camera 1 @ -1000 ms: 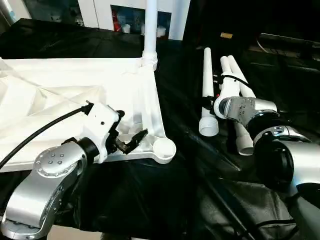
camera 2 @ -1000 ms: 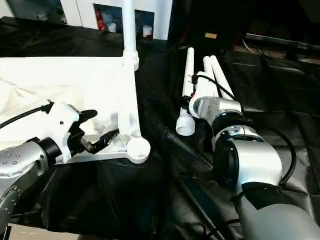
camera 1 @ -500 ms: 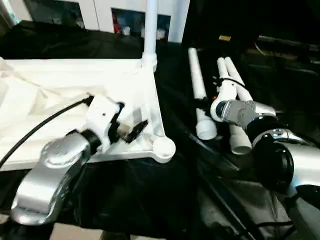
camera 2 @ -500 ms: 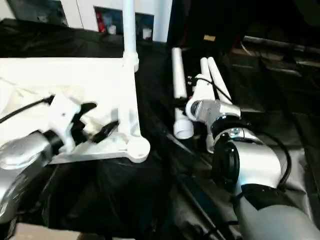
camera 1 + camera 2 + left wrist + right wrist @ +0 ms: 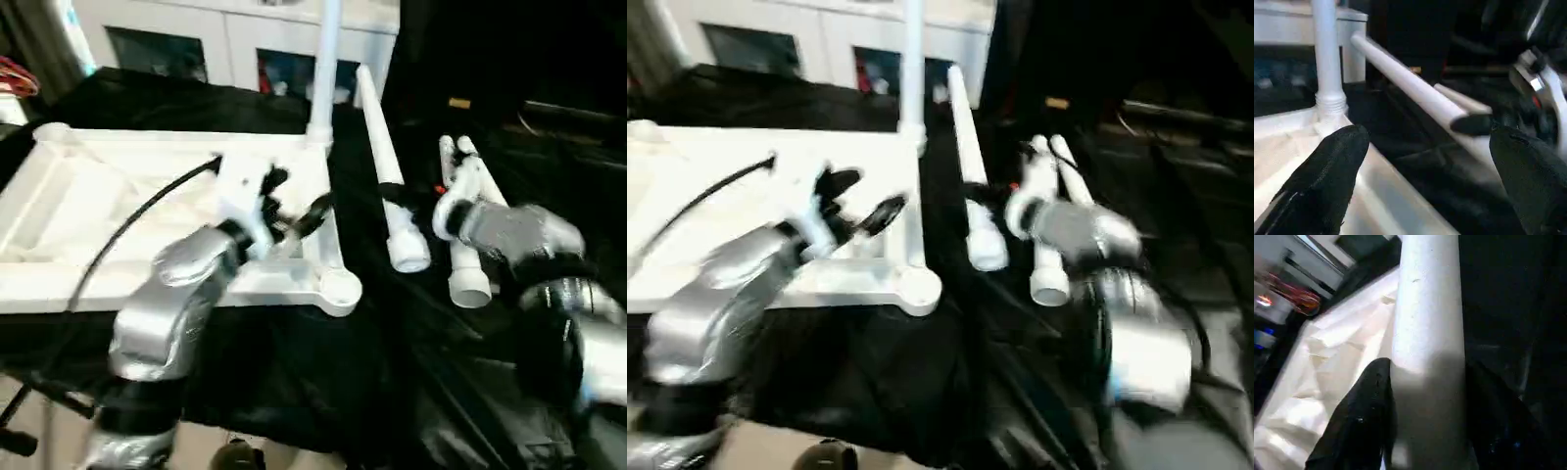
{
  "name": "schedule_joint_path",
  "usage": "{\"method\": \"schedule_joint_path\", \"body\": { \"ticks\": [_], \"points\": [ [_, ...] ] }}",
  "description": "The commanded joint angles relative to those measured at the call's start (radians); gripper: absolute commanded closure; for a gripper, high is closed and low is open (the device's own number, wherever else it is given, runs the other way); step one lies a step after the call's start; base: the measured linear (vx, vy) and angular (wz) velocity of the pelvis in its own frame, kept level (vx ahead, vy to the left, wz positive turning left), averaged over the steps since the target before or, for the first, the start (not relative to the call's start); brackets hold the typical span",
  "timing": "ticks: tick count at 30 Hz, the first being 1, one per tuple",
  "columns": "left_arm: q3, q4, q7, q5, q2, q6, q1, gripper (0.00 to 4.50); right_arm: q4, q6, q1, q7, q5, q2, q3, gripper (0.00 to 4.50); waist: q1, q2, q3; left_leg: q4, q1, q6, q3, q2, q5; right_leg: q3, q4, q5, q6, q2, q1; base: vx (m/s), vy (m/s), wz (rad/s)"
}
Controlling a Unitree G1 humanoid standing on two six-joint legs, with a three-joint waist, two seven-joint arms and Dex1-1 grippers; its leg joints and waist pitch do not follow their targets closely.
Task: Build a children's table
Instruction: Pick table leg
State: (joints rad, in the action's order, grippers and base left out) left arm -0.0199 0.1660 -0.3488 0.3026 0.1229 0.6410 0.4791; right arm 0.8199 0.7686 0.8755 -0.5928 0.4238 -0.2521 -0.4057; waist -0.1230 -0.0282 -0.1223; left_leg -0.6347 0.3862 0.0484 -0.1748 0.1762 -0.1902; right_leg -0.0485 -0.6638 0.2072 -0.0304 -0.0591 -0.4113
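**Right gripper lifting a leg, left gripper spread wide**

The right gripper [image 5: 1425, 426] is clamping a long tapered round white plastic leg [image 5: 384, 166], fingers [image 5: 1364, 416] pressing both flanks. A second ago that leg was lying flat beside two others [image 5: 465, 245]; now its thin end is tilting up. The left gripper [image 5: 294, 201] is hovering empty, jaws wide, over the upturned square white plastic tabletop [image 5: 118, 206] with ribbed underside, resting on black sheeting [image 5: 294, 372], one leg [image 5: 323, 69] standing in its far corner socket.

A: Where does the upturned white plastic square tabletop [image 5: 118, 206] lie?
B: On the black-draped worktop's [image 5: 323, 382] left half, one white tapered leg [image 5: 324, 69] upright in its far right corner socket.
A: The loose legs?
B: Right of it: one tapered leg [image 5: 384, 171], then two [image 5: 468, 264] further right.
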Motion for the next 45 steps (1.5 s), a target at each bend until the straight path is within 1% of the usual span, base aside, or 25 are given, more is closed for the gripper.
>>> {"method": "schedule_joint_path", "body": {
  "ticks": [1,2,3,4,5,7,8,10,11,14,17,19,23,24,30,31,32,33,36,37,38,41,42,44,45],
  "points": [
    [0.035,-0.029,0.027,0.045,-0.029,0.034,0.03,0.0,-0.194,0.03,-0.059,-0.012,0.087,0.009,-0.035,2.66,-0.006,0.005,0.116,0.069,-0.016,-0.019,0.015,0.047,-0.051,0.049,0.07,-0.003,-0.256,-0.085,0.073,0.0,0.0,0.0],
    [0.047,-0.04,0.034,0.061,-0.046,0.045,0.042,0.0,-0.268,0.024,-0.101,-0.016,0.111,0.022,-0.041,2.66,-0.007,0.003,0.116,0.07,-0.017,-0.02,0.014,0.048,-0.06,0.05,0.078,0.016,-0.247,-0.085,0.068,0.0,0.0,0.0],
    [0.05,-0.053,0.03,0.07,-0.059,0.046,0.056,0.0,-0.37,0.009,-0.165,-0.03,0.127,0.041,-0.035,2.66,-0.01,0.01,0.117,0.07,-0.016,-0.012,0.017,0.047,-0.067,0.049,0.077,0.04,-0.24,-0.087,0.068,0.0,0.0,0.0],
    [0.051,-0.062,0.026,0.075,-0.067,0.047,0.066,0.0,-0.442,0.001,-0.21,-0.041,0.135,0.055,-0.03,2.66,-0.006,0.005,0.114,0.072,-0.013,-0.013,0.015,0.045,-0.075,0.05,0.084,0.056,-0.231,-0.085,0.068,0.0,0.0,0.0],
    [0.043,-0.071,0.017,0.072,-0.068,0.043,0.074,0.0,-0.516,-0.022,-0.257,-0.046,0.138,0.074,-0.024,2.66,-0.013,0.012,0.114,0.073,-0.016,-0.01,0.017,0.047,-0.093,0.05,0.088,0.092,-0.212,-0.086,0.064,0.0,0.0,0.0],
    [0.034,-0.077,0.01,0.07,-0.068,0.039,0.08,0.0,-0.586,-0.046,-0.302,-0.048,0.138,0.092,-0.018,2.66,-0.007,0.006,0.115,0.078,-0.012,-0.006,0.02,0.047,-0.099,0.048,0.092,0.128,-0.194,-0.086,0.066,0.0,0.0,0.0],
    [0.031,-0.08,0.009,0.071,-0.071,0.037,0.085,0.0,-0.649,-0.065,-0.34,-0.046,0.136,0.106,-0.009,2.66,-0.008,0.01,0.112,0.078,-0.015,-0.001,0.018,0.046,-0.114,0.049,0.099,0.164,-0.183,-0.085,0.059,0.0,0.0,0.0],
    [0.03,-0.078,0.003,0.081,-0.076,0.039,0.092,0.0,-0.738,-0.066,-0.388,-0.042,0.161,0.12,0.002,2.66,-0.007,0.012,0.112,0.079,-0.016,0.004,0.018,0.046,-0.126,0.049,0.102,0.201,-0.171,-0.084,0.057,0.0,0.0,0.0],
    [0.03,-0.078,0.003,0.081,-0.076,0.039,0.092,0.0,-0.738,-0.066,-0.388,-0.042,0.161,0.12,0.002,2.66,-0.006,0.012,0.113,0.08,-0.014,0.002,0.02,0.045,-0.124,0.048,0.104,0.219,-0.162,-0.084,0.06,0.0,0.0,0.0],
    [0.049,-0.069,0.016,0.115,-0.097,0.066,0.103,0.0,-0.87,-0.02,-0.46,-0.068,0.225,0.121,0.032,2.66,-0.007,0.02,0.113,0.08,-0.015,0.0,0.019,0.045,-0.127,0.048,0.109,0.25,-0.148,-0.082,0.055,0.0,0.0,0.0],
    [0.085,-0.051,0.02,0.194,-0.137,0.118,0.114,0.0,-0.973,0.011,-0.515,-0.109,0.27,0.115,0.067,2.66,-0.007,0.02,0.115,0.084,-0.014,-0.002,0.021,0.046,-0.129,0.044,0.111,0.25,-0.146,-0.082,0.057,0.0,0.0,0.0],
    [0.104,-0.038,0.003,0.271,-0.168,0.167,0.119,0.0,-1.032,0.037,-0.543,-0.136,0.304,0.113,0.09,2.66,-0.008,0.013,0.116,0.084,-0.011,-0.009,0.021,0.045,-0.123,0.044,0.114,0.248,-0.153,-0.085,0.058,0.0,0.0,0.0],
    [0.111,-0.036,-0.003,0.309,-0.19,0.185,0.124,0.0,-1.061,0.042,-0.56,-0.147,0.313,0.105,0.118,2.67,-0.01,0.013,0.115,0.082,-0.011,-0.008,0.019,0.043,-0.119,0.045,0.117,0.255,-0.143,-0.083,0.054,0.0,0.0,0.0],
    [0.128,-0.033,0.004,0.359,-0.222,0.204,0.133,0.0,-1.084,0.046,-0.575,-0.145,0.313,0.094,0.149,2.67,-0.011,0.01,0.116,0.083,-0.01,-0.004,0.019,0.043,-0.124,0.045,0.118,0.265,-0.131,-0.083,0.055,0.0,0.0,0.0],
    [0.16,-0.015,0.005,0.459,-0.247,0.267,0.139,0.0,-1.098,0.046,-0.581,-0.123,0.305,0.08,0.174,2.67,-0.018,0.007,0.116,0.083,-0.01,0.003,0.02,0.043,-0.135,0.045,0.122,0.299,-0.112,-0.084,0.054,0.0,0.0,0.0],
    [0.16,-0.014,0.004,0.463,-0.247,0.269,0.138,0.0,-1.098,0.046,-0.581,-0.122,0.305,0.079,0.174,2.67,-0.019,0.014,0.116,0.083,-0.011,0.005,0.022,0.044,-0.135,0.045,0.122,0.299,-0.11,-0.084,0.053,0.0,0.0,0.0],
    [0.161,-0.013,0.003,0.467,-0.246,0.273,0.136,0.0,-1.099,0.046,-0.581,-0.12,0.306,0.078,0.174,2.67,-0.017,0.01,0.116,0.084,-0.01,0.006,0.021,0.042,-0.135,0.045,0.123,0.297,-0.103,-0.081,0.054,0.0,0.0,0.0],
    [0.151,-0.009,-0.003,0.462,-0.233,0.284,0.132,0.0,-1.104,0.042,-0.582,-0.118,0.302,0.071,0.181,2.67,-0.019,0.015,0.116,0.085,-0.011,0.007,0.022,0.043,-0.135,0.045,0.124,0.296,-0.097,-0.081,0.053,0.0,0.0,0.0],
    [0.14,-0.009,0.001,0.449,-0.225,0.286,0.131,0.0,-1.115,0.037,-0.584,-0.114,0.294,0.064,0.194,2.67,-0.017,0.016,0.117,0.086,-0.012,0.011,0.023,0.044,-0.14,0.045,0.124,0.29,-0.087,-0.079,0.052,0.0,0.0,0.0],
    [0.134,-0.015,0.018,0.436,-0.224,0.286,0.134,0.0,-1.124,0.03,-0.583,-0.104,0.28,0.06,0.209,2.67,-0.017,0.015,0.117,0.086,-0.012,0.011,0.022,0.043,-0.142,0.045,0.125,0.293,-0.086,-0.079,0.052,0.0,0.0,0.0],
    [0.13,-0.033,0.057,0.411,-0.221,0.286,0.145,0.0,-1.133,0.012,-0.581,-0.088,0.253,0.055,0.237,2.67,-0.017,0.021,0.118,0.087,-0.011,0.017,0.024,0.044,-0.143,0.045,0.124,0.288,-0.085,-0.079,0.053,0.0,0.0,0.0],
    [0.127,-0.068,0.111,0.367,-0.216,0.27,0.163,0.0,-1.142,-0.021,-0.569,-0.041,0.177,0.057,0.292,2.67,-0.014,0.018,0.119,0.088,-0.012,0.02,0.024,0.043,-0.141,0.045,0.125,0.283,-0.073,-0.079,0.055,0.0,0.0,0.0],
    [0.132,-0.099,0.154,0.331,-0.221,0.229,0.189,0.0,-1.138,-0.067,-0.556,0.02,0.08,0.071,0.363,2.67,-0.015,0.029,0.12,0.088,-0.011,0.025,0.026,0.043,-0.145,0.045,0.127,0.294,-0.07,-0.08,0.053,0.0,0.0,0.0],
    [0.14,-0.111,0.173,0.326,-0.228,0.222,0.203,0.18,-1.136,-0.088,-0.554,0.039,0.052,0.08,0.385,2.67,-0.011,0.025,0.121,0.089,-0.011,0.033,0.025,0.04,-0.149,0.045,0.128,0.307,-0.057,-0.078,0.055,0.0,0.0,0.0],
    [0.142,-0.113,0.177,0.325,-0.229,0.221,0.206,0.29,-1.136,-0.092,-0.554,0.042,0.047,0.081,0.389,2.67,-0.012,0.03,0.122,0.088,-0.014,0.034,0.025,0.042,-0.152,0.046,0.13,0.302,-0.06,-0.08,0.051,0.0,0.0,0.0]
  ]
}}
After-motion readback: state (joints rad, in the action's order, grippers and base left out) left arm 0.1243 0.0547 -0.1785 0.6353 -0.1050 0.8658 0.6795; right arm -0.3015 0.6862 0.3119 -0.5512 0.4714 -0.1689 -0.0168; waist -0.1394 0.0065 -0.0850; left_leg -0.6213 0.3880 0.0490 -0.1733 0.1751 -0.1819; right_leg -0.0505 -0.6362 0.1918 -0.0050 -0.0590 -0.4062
